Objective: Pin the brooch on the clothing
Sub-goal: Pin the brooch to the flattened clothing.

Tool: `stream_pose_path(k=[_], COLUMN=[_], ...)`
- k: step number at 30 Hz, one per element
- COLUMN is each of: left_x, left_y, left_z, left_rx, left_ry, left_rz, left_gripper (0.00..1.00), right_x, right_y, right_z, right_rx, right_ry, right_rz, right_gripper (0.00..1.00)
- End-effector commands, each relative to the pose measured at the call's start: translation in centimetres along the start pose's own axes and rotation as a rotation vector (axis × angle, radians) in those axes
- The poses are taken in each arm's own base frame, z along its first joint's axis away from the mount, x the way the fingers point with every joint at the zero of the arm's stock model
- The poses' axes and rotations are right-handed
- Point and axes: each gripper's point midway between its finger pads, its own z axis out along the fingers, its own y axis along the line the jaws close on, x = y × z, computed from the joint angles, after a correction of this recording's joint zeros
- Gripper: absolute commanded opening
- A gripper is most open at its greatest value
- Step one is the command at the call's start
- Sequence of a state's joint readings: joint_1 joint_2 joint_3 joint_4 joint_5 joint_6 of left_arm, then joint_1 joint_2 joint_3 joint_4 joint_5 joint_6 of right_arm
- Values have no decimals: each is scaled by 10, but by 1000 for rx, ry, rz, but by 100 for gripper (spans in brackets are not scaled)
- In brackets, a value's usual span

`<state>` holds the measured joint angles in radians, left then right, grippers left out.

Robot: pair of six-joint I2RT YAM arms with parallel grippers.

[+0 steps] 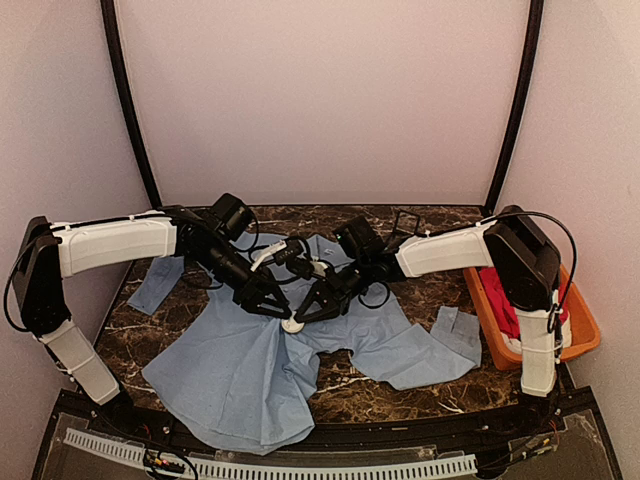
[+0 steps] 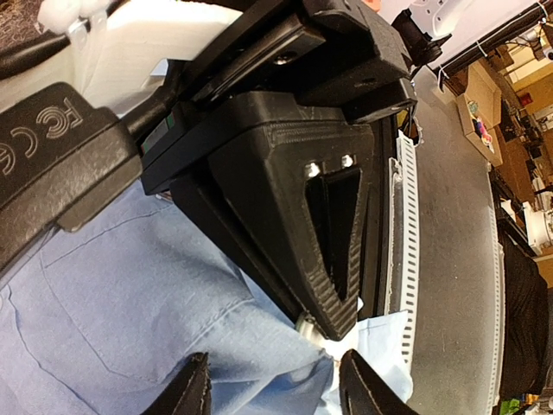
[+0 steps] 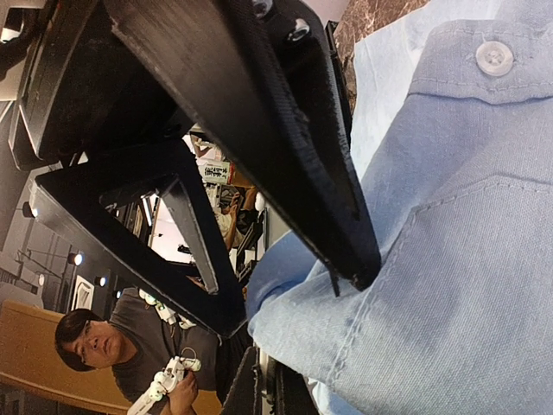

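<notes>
Shirt (image 1: 240, 370), light blue, thin cloth, long-sleeved, button-up: lies spread on the dark brown marble table (image 1: 420, 395), about centre, one sleeve out to each side. My two sets of jaws meet over its chest and hide the collar and upper front from above.

Hard to make out: small white round brooch (image 1: 293, 325), slightly covered in the top view. From my left wrist only a white sliver of it (image 2: 308, 328) shows, beside the tip of my right jaws. Pin not visible. Whether it touches the cloth: cannot tell.

Left jaws: partly apart. My own wrist view cuts the fingers (image 2: 192, 391) off at the bottom edge. The right wrist view shows them (image 3: 259, 130) straddling a raised fold of shirt, not shut on it as far as I can see.

Right jaws: closed into one black wedge, tips at the brooch. Whether they pinch it: cannot tell.

Red garment (image 1: 507, 300) sits in an orange rectangular tray (image 1: 585, 335) at the table's right edge, partly hidden behind my right arm (image 1: 450, 250).

Count: one shirt, one brooch, one tray, one red garment, two arms. In view on the shirt: one white button (image 3: 494, 58), one chest pocket (image 2: 104, 303).
</notes>
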<state>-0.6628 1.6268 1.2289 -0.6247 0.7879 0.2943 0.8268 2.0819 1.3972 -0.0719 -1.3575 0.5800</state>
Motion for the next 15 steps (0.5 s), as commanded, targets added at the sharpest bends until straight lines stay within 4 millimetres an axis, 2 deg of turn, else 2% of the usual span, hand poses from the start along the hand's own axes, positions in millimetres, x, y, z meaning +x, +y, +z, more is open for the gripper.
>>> stream_pose_path(k=[1, 15], left_x=[-3, 0], left_y=[-1, 0], left_z=[-3, -1], left_rx=[15, 4], left_ry=[2, 23], left_rz=[2, -1], left_gripper=[50, 47], right_x=[-5, -6], right_y=[25, 22], right_z=[2, 2], right_rx=[-18, -12], right_ry=[6, 5], right_rz=[-78, -67], right_gripper=[0, 0])
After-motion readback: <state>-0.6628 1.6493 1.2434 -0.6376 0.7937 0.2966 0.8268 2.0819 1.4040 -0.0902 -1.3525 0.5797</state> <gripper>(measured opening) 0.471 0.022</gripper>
